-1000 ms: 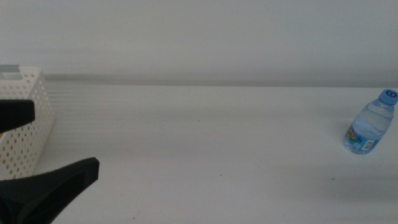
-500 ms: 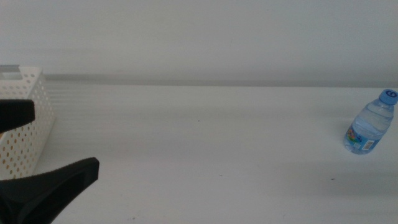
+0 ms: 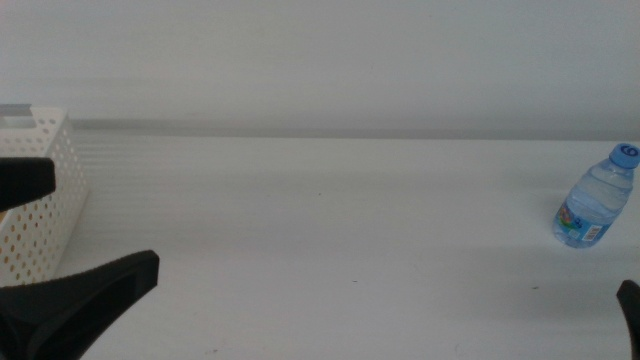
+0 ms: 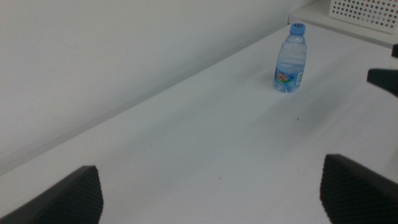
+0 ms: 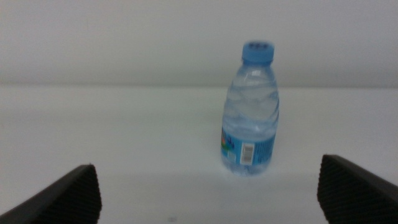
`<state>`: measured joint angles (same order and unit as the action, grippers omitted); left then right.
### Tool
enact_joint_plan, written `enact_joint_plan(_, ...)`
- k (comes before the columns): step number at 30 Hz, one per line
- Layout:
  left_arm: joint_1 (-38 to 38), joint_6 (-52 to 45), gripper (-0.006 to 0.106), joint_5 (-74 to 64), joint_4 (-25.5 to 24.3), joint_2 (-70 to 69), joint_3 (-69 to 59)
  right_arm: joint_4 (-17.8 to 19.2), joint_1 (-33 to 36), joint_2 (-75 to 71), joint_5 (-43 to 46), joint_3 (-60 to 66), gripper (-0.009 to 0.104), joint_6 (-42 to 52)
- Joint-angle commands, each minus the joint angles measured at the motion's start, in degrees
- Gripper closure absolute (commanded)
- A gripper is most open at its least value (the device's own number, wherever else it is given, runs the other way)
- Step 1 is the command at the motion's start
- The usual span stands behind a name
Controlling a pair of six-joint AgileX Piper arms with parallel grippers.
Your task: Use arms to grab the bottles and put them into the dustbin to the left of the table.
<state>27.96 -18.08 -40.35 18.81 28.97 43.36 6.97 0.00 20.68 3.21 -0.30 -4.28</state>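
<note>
A small clear water bottle (image 3: 597, 197) with a blue cap stands upright at the table's far right. The white perforated dustbin (image 3: 42, 195) stands at the far left. My left gripper (image 3: 105, 222) is open and empty right beside the dustbin. In its wrist view the left gripper (image 4: 211, 190) faces the bottle (image 4: 291, 59) from far off. My right gripper (image 5: 208, 190) is open and empty, with the bottle (image 5: 252, 112) ahead and slightly off-centre between the jaws. Only one right jaw tip (image 3: 630, 300) shows in the middle view. The red can and the orange bottle are out of view.
The white table (image 3: 330, 240) runs back to a white wall. In the left wrist view a white perforated object (image 4: 367, 11) stands beyond the bottle, and a dark tip of the right gripper (image 4: 384, 78) shows near it.
A right jaw tip has come into the middle view at the bottom right corner, below the bottle. The left gripper, the dustbin and the bottle have not moved.
</note>
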Motion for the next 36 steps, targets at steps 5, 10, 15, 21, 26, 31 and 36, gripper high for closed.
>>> enact_joint_plan(5,0.32,0.37,0.007,0.93,0.18,-0.3,-0.21,0.41,0.06,4.28,3.61,2.41,0.002,2.55)
enact_joint_plan(10,0.32,0.37,0.007,0.93,0.18,-0.3,-0.21,0.41,-0.05,4.28,3.68,2.41,0.002,4.28)
enact_joint_plan(15,0.32,0.37,0.007,1.31,0.16,-0.3,-0.21,0.41,-1.9,7.29,5.0,2.41,0.002,7.57)
enact_joint_plan(21,0.32,0.37,0.007,1.31,0.16,-0.3,-0.21,0.41,-2.27,16.57,12.54,2.41,0.002,10.02)
enact_joint_plan(26,0.32,0.37,0.007,1.31,0.16,-0.3,-0.21,0.41,-2.77,23.46,19.02,2.41,0.002,11.86)
enact_joint_plan(31,0.32,0.37,0.007,1.31,0.16,-0.3,-0.21,0.41,-7.5,28.42,21.54,2.41,0.002,8.02)
enact_joint_plan(36,0.32,0.37,0.007,1.31,0.16,-0.3,-0.21,0.41,-11.92,29.59,23.46,2.41,0.002,0.57)
